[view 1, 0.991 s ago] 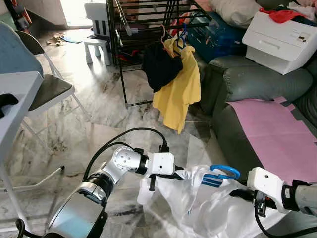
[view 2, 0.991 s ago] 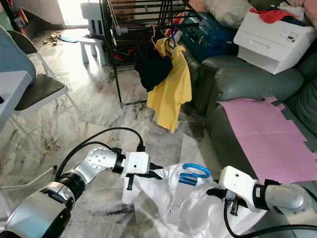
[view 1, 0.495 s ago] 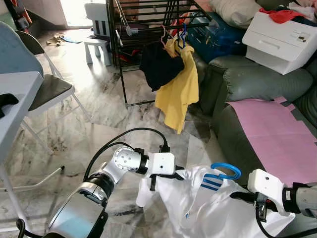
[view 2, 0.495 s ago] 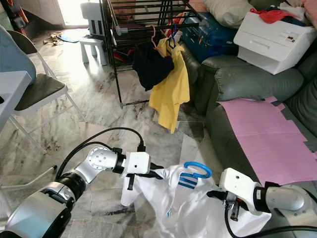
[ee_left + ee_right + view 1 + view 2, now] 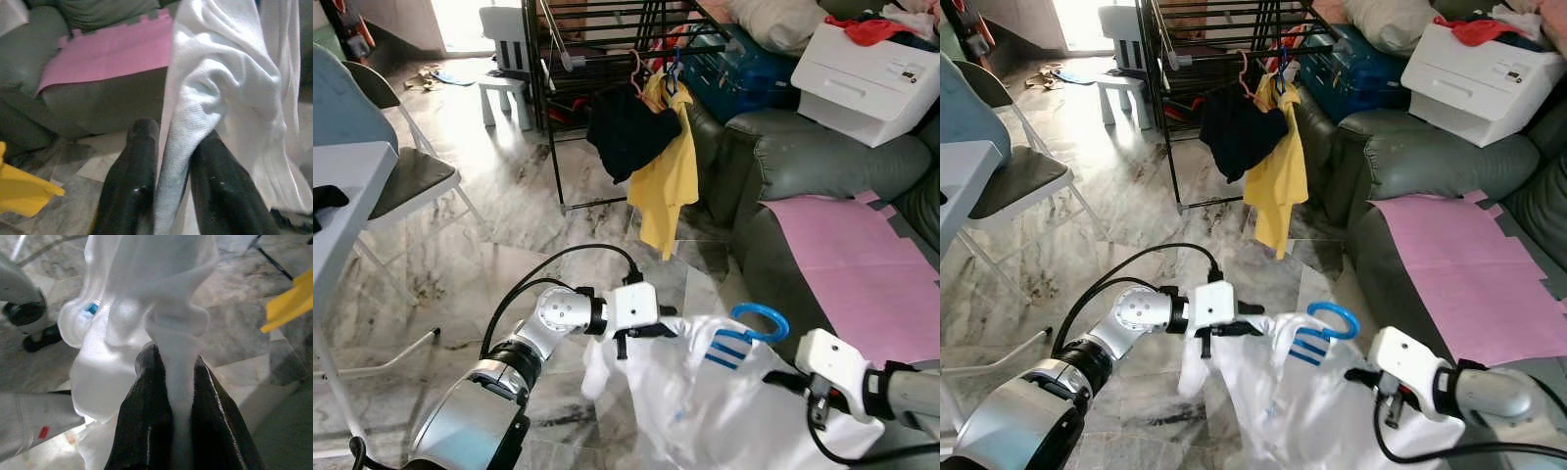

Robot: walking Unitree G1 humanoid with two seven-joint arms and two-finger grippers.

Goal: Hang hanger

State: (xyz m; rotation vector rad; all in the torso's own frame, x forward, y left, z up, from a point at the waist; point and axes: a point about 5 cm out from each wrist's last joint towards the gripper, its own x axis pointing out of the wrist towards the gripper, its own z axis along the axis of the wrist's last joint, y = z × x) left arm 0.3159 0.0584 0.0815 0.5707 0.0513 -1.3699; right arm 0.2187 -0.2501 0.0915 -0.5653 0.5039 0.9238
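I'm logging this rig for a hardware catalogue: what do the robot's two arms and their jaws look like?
The left arm is silver metal with a black ribbed band, a round silver joint and a white boxy wrist block; a black cable loops over it. The right arm is silver too, with a black ring, a white wrist block and a thin black cable. Each ends in two long, matte black fingers.

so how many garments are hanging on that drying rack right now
2: a black garment and a yellow shirt beside it, both at the front of the drying rack. Others may be hidden behind them. The white shirt is held between both grippers, not hung.
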